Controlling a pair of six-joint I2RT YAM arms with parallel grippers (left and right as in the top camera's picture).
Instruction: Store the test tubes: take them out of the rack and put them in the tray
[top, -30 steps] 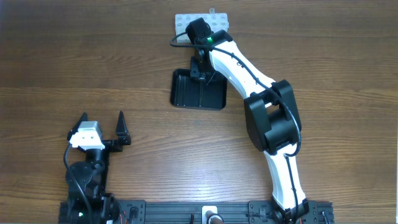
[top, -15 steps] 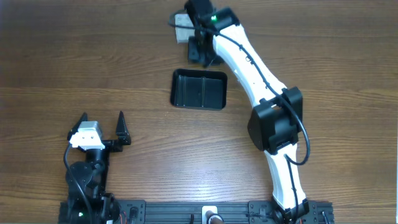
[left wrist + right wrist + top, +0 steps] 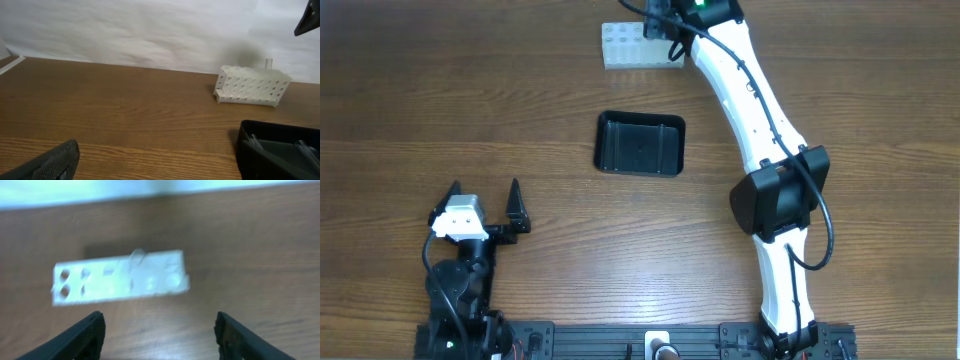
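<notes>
The rack (image 3: pixel 638 48) is a pale white block pierced with rows of round holes. It sits on the wooden table (image 3: pixel 470 100) at twelve o'clock from the black tray (image 3: pixel 601 145), well apart from it. My right gripper (image 3: pixel 159 322) hangs above the rack's near side with its two dark fingers spread wide and nothing between them. My left gripper (image 3: pixel 485 187) is held up at about eight o'clock from the tray, far from both, its fingers likewise splayed and empty.

From overhead my own right arm covers the rack's three o'clock end, so the holes there are hidden. The left wrist view looks across the table and shows one clear test tube (image 3: pixel 268 63) standing upright, poking above the rack's top near one end. It also shows pale, glassy lengths lying in the tray. My right wrist view looks down into the holes, with that tube only a blur.
</notes>
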